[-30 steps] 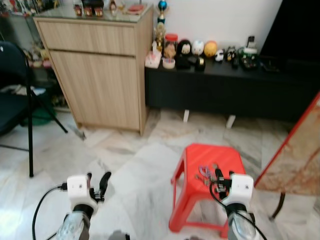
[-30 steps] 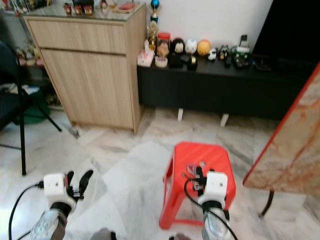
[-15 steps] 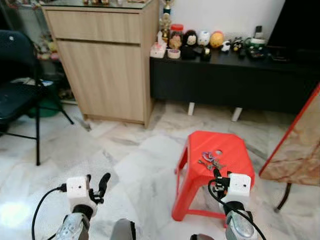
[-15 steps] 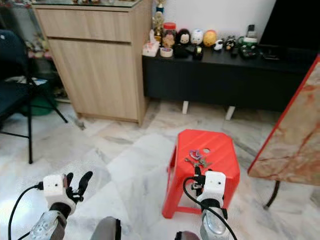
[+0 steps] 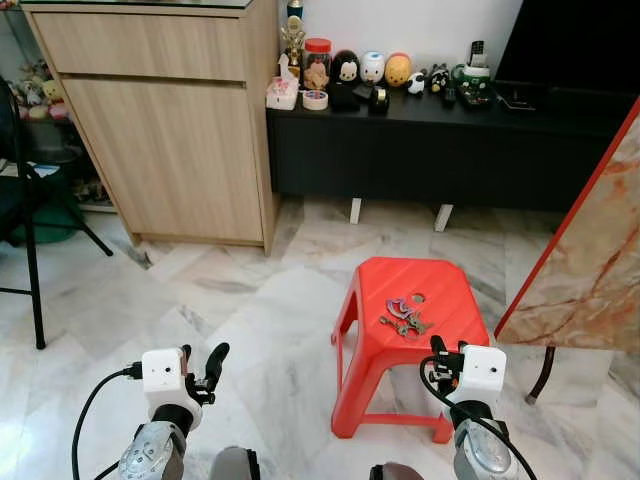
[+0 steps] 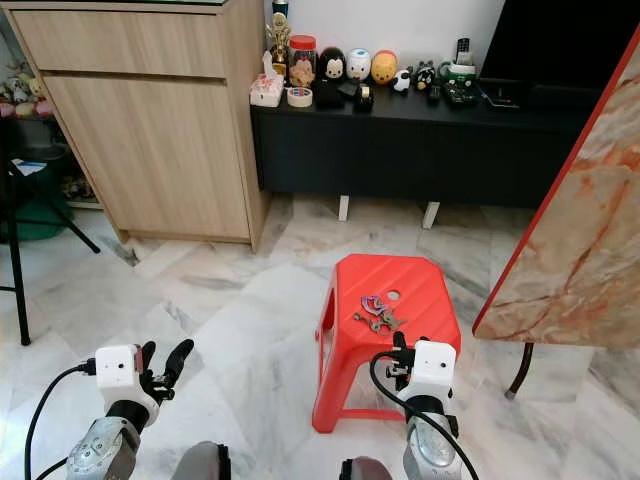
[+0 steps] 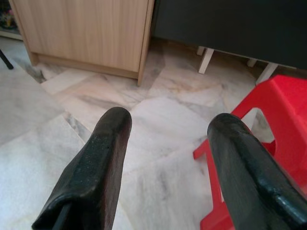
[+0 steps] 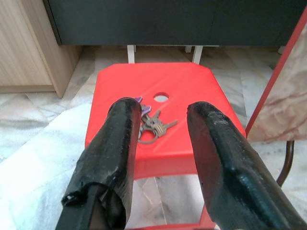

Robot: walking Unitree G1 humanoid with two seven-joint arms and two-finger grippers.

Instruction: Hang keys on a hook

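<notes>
So the keys [image 5: 403, 318] are sitting on top of the red stool [image 5: 440, 333], right of center in the frame, next to its little round hole. Right gripper [image 8: 160, 143] hangs just short of the stool with its fingers spread wide, holding nothing. Left gripper [image 7: 165, 158] is spread too, over the marble floor [image 5: 250, 300] at lower left. Looks like several keys on a ring, hard to count.

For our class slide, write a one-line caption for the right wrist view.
Right gripper, jaws open, just short of a bunch of keys lying on a red plastic stool.
</notes>
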